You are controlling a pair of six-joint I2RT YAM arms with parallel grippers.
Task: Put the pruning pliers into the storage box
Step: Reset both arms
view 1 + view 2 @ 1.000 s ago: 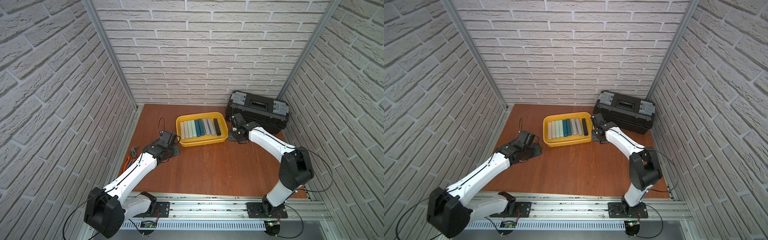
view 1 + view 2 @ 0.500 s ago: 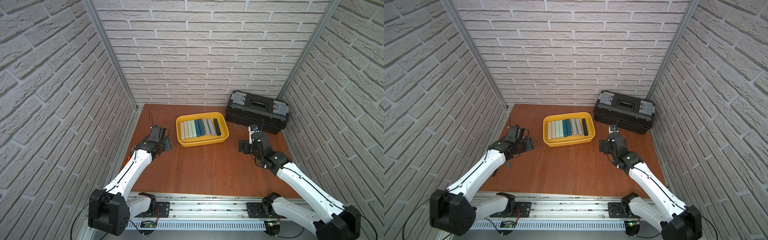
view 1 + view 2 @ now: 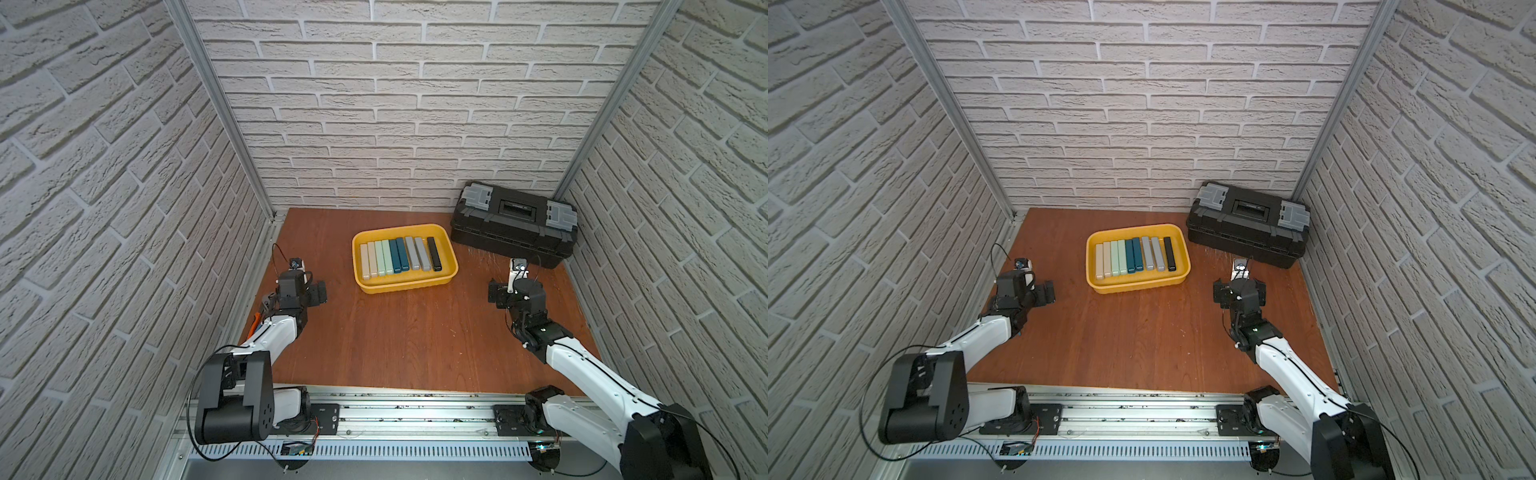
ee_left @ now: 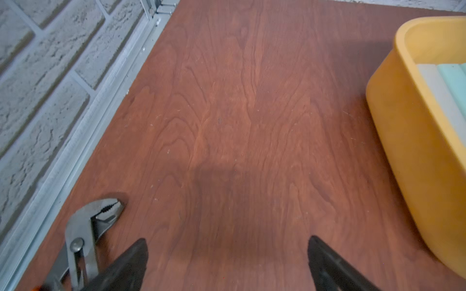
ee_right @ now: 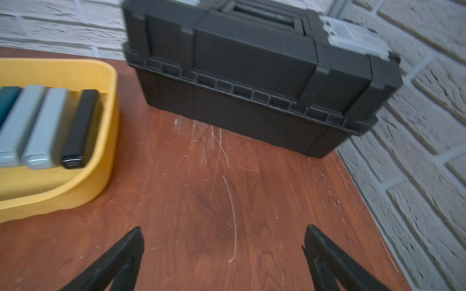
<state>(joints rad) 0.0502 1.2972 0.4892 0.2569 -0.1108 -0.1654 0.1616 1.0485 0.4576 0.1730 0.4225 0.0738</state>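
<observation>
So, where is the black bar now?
In both top views the black bar lies in the yellow tray, last in the row, beside a grey bar, nearest the black toolbox.

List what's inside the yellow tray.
Nine bars lie side by side in the yellow tray: two beige, two mint, two teal, two grey, one black. What's beneath them is hidden.

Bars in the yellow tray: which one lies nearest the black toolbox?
The black bar, at the row's end on the toolbox side; it is the only black one.
</observation>
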